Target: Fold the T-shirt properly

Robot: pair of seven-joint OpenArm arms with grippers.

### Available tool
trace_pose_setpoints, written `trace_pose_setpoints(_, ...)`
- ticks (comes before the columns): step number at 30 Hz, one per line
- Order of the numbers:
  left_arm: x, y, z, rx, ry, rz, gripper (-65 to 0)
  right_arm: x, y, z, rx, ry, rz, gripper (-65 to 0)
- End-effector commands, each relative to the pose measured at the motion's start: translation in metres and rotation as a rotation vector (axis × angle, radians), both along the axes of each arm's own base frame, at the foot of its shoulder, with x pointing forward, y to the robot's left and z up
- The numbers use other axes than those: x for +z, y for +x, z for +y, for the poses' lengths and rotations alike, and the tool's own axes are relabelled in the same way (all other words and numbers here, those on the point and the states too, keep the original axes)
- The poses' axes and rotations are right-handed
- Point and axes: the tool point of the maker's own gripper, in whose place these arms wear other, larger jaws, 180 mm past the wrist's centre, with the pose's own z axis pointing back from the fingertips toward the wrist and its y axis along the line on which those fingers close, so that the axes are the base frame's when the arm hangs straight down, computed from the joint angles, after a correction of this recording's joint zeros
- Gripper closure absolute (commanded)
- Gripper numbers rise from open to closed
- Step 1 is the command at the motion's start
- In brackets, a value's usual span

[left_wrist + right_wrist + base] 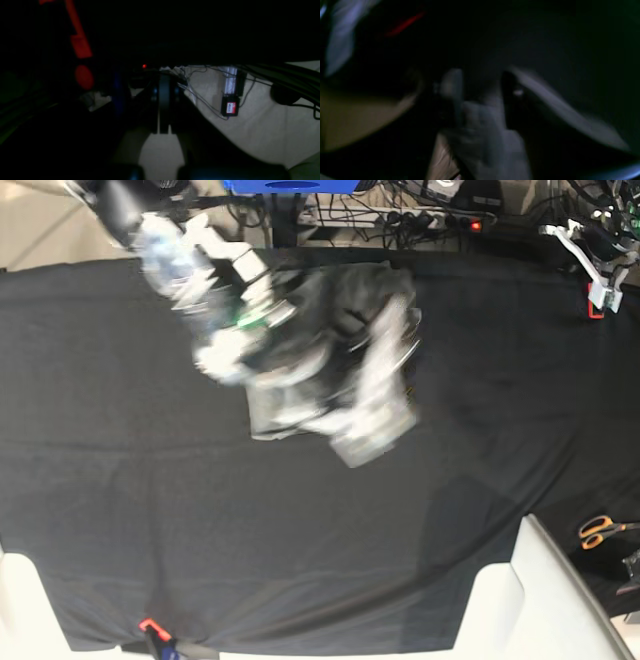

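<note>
The T-shirt (330, 370) lies crumpled at the far middle of the counter (120, 510). My right pincer (480, 100), blurred above the shirt, has nothing between its jaws. Left pincer (163, 125), beyond the shirt's right, is closed, empty. I judge spreading flat comes first.

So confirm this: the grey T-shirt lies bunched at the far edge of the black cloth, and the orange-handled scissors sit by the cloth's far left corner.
Wrong on the scissors. The base view shows the scissors off the near right side of the black cloth, not its far left corner. The T-shirt does lie bunched near the far edge.
</note>
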Motion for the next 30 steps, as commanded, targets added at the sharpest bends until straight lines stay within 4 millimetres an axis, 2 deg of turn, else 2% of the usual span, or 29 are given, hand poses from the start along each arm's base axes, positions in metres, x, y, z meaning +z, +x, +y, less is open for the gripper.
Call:
trace_pose_setpoints(1, 0.008, 0.005, 0.007, -0.010, 0.018, -0.019, 0.0, 0.002, -0.002, -0.007, -0.026, 0.030, 0.022, -4.2)
trace_pose_setpoints(2, 0.008, 0.005, 0.007, -0.010, 0.018, -0.019, 0.0, -0.004, 0.000, -0.021, -0.069, 0.019, 0.047, 0.0)
trace_pose_setpoints(4, 0.008, 0.005, 0.007, -0.010, 0.018, -0.019, 0.0, -0.019, -0.001, -0.047, -0.147, -0.008, 0.104, -2.3)
trace_pose_setpoints(5, 0.008, 0.005, 0.007, -0.010, 0.018, -0.019, 0.0, -0.026, -0.004, -0.057, -0.175, -0.022, 0.134, -1.1)
trace_pose_setpoints(10, 0.008, 0.005, 0.007, -0.010, 0.018, -0.019, 0.0, -0.063, -0.024, -0.087, -0.252, -0.089, 0.274, -0.5)
trace_pose_setpoints(17, 0.009, 0.006, 0.007, -0.013, 0.020, -0.024, 0.0, -0.108, -0.045, -0.091, -0.247, -0.146, 0.411, -0.5)
trace_pose_setpoints(20, 0.009, 0.006, 0.007, -0.012, 0.020, -0.023, 0.0, -0.114, -0.043, -0.091, -0.246, -0.154, 0.429, -0.5)
trace_pose_setpoints(22, 0.009, 0.006, 0.007, -0.013, 0.020, -0.024, 0.0, -0.115, -0.036, -0.092, -0.247, -0.156, 0.425, -0.5)
trace_pose_setpoints(27, 0.009, 0.006, 0.007, -0.013, 0.020, -0.025, 0.0, -0.112, -0.029, -0.065, -0.181, -0.149, 0.414, -0.5)
trace_pose_setpoints(30, 0.009, 0.006, 0.007, -0.012, 0.020, -0.024, 0.0, -0.103, -0.025, -0.044, -0.151, -0.118, 0.398, -0.5)
